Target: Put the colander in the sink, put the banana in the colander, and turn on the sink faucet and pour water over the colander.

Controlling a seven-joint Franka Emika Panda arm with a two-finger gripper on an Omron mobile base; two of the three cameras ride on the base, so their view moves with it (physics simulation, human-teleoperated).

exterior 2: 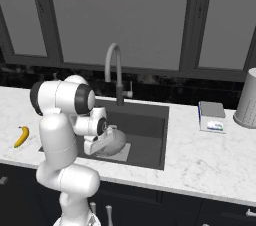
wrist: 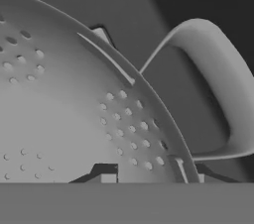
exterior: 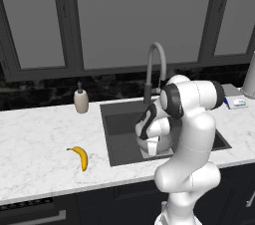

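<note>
1. The round silver-grey metal colander (exterior 2: 112, 142) dotted with small holes sits inside the large rectangular dark grey sink (exterior 2: 150, 125), at the lower centre of the right base frame, over the lighter grey square on the basin floor.
2. In the hand frame the colander's perforated wall fills the left and centre, and one loop handle (wrist: 218, 84) curves off the rim at the upper right.
3. The fingers (wrist: 144, 173) show as small dark tips at the bottom of the hand frame, one inside the rim and one just outside it; whether they press on the rim or stand apart from it cannot be told.
4. The tall grey gooseneck faucet (exterior: 155, 67) stands behind the basin, upper centre of the left base frame.
5. The small curved yellow banana (exterior: 80, 156) lies on the white marble table (exterior: 35, 144), lower left of that frame, well apart from the sink.
6. A short beige soap dispenser (exterior: 80, 100) stands near the sink's back left corner.
</note>
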